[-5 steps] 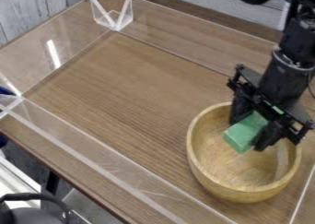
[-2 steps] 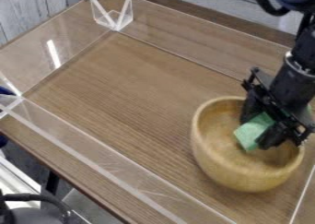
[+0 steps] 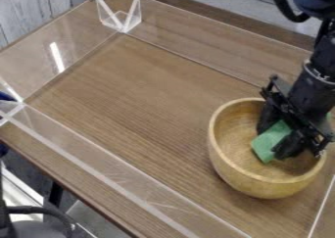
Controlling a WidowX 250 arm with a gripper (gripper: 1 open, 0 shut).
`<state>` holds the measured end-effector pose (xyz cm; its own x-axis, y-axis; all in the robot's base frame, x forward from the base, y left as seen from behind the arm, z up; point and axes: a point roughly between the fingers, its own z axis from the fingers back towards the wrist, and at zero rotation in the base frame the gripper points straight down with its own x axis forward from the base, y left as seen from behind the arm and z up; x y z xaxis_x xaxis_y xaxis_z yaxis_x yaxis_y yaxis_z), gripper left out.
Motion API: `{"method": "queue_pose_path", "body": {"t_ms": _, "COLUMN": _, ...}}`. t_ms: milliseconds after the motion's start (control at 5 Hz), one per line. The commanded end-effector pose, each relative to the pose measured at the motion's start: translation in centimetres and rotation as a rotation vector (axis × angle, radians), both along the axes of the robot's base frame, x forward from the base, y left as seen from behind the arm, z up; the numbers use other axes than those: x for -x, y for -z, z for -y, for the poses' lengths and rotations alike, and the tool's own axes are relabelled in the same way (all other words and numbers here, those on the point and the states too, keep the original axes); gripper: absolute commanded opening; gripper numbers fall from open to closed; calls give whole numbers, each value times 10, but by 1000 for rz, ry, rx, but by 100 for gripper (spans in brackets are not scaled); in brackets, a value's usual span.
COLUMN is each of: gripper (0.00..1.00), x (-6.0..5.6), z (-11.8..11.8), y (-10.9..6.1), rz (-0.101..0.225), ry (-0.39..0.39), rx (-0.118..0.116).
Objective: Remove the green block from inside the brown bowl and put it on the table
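Inside brown bowl (image 3: 268, 164), green block (image 3: 272, 144), pincer (image 3: 291, 134) around it

acrylic walls (image 3: 78, 173) – clear, low | acrylic bracket (image 3: 120, 17) – far corner

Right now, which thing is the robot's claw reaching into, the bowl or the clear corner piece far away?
The bowl. The gripper dips inside its rim, right by the green block. The clear corner piece stands alone at the table's far edge.

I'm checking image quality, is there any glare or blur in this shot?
Camera view: bright glare streaks on the clear walls at left; the whole picture is soft and low-detail; the pincer over the green block in the bowl looks smeared.
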<state>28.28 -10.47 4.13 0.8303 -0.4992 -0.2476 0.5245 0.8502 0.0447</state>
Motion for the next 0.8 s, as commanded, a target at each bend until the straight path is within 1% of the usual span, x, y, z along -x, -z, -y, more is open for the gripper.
{"method": "queue_pose_path", "body": {"t_ms": 0, "gripper": 0, "x": -9, "z": 4, "y": -29, "rz": 75, "ry": 13, "rx": 23}}
{"method": "queue_pose_path", "body": {"t_ms": 400, "gripper": 0, "x": -2, "z": 3, "y": -32, "rz": 66, "ry": 4, "rx": 56}}
{"method": "queue_pose_path", "body": {"t_ms": 600, "gripper": 0, "x": -2, "z": -1, "y": -32, "rz": 90, "ry": -3, "rx": 83}}
